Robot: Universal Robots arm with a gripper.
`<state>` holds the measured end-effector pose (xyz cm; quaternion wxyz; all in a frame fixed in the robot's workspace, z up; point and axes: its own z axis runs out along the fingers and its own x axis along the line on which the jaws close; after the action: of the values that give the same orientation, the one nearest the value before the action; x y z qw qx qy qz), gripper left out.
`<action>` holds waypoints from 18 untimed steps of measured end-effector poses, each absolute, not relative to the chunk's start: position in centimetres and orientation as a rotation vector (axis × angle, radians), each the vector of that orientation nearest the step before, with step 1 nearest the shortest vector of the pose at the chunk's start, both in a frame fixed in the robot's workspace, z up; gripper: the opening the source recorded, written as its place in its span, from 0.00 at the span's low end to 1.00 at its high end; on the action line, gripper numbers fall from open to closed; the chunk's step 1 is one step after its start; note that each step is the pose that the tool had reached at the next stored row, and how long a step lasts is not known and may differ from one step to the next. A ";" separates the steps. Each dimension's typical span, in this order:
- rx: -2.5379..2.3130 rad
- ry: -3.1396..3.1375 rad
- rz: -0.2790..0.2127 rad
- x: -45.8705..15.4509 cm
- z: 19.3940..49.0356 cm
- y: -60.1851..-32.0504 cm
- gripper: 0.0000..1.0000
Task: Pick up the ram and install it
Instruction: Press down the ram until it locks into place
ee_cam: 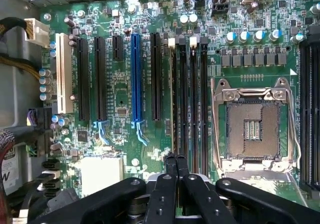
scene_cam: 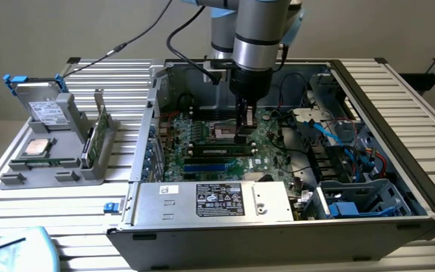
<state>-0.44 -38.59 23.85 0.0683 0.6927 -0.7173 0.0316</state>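
Ram (scene_cam: pixel 219 151) is sitting on its long edge in one of the memory slots (ee_cam: pixel 187 94) of the motherboard (scene_cam: pixel 202 136), inside the open computer case (scene_cam: pixel 399 170). It is running across the board between the empty processor socket (ee_cam: pixel 252 126) and the blue expansion slot (scene_cam: pixel 206 168), with its pale label facing the camera in the exterior view.

Pincer (scene_cam: pixel 242 137) is hanging straight down just over the ram's end toward the exterior view's right, with its black fingers (ee_cam: pixel 170 169) clenched together and grasping nothing. In the wrist view the pincer (ee_cam: pixel 176 158) is lining up over the dark bank of memory slots; whether the tips are pressing on the ram's upper edge I cannot tell.

Further out, the grey power supply (scene_cam: pixel 210 201) is lying along the case's near edge. Well apart, toward the exterior view's left, a grey holder (scene_cam: pixel 21 178) is resting on the slatted tabletop (scene_cam: pixel 36 204), carrying a square silver processor (scene_cam: pixel 36 146), a taller green card (scene_cam: pixel 100 133) and a drive (scene_cam: pixel 43 105).
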 end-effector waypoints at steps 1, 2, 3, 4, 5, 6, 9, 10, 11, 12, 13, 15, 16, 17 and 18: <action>2.087 -2.161 0.096 -0.6 23.9 -38.6 0.10; 2.087 -2.161 0.097 -0.8 23.9 -38.6 0.10; 2.087 -2.161 0.098 -1.0 23.9 -38.6 0.10; 2.087 -2.162 0.099 -1.2 23.9 -38.6 0.10; 2.088 -2.162 0.100 -1.4 23.9 -38.6 0.10; 2.088 -2.163 0.100 -1.7 23.9 -38.6 0.10; 2.088 -2.163 0.102 -2.4 23.9 -38.6 0.10; 2.089 -2.164 0.102 -2.7 23.9 -38.6 0.10; 2.089 -2.164 0.103 -3.0 23.9 -38.6 0.10; 2.089 -2.164 0.103 -3.2 23.9 -38.6 0.10; 2.089 -2.164 0.103 -3.5 23.9 -38.6 0.10; 2.089 -2.165 0.104 -4.1 23.9 -38.6 0.10; 2.089 -2.165 0.104 -4.4 23.9 -38.6 0.10; 2.089 -2.165 0.104 -4.6 23.9 -38.6 0.10; 2.089 -2.165 0.104 -4.7 23.9 -38.6 0.10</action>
<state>-4.68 -38.62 23.87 0.0656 0.6926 -0.7175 0.0345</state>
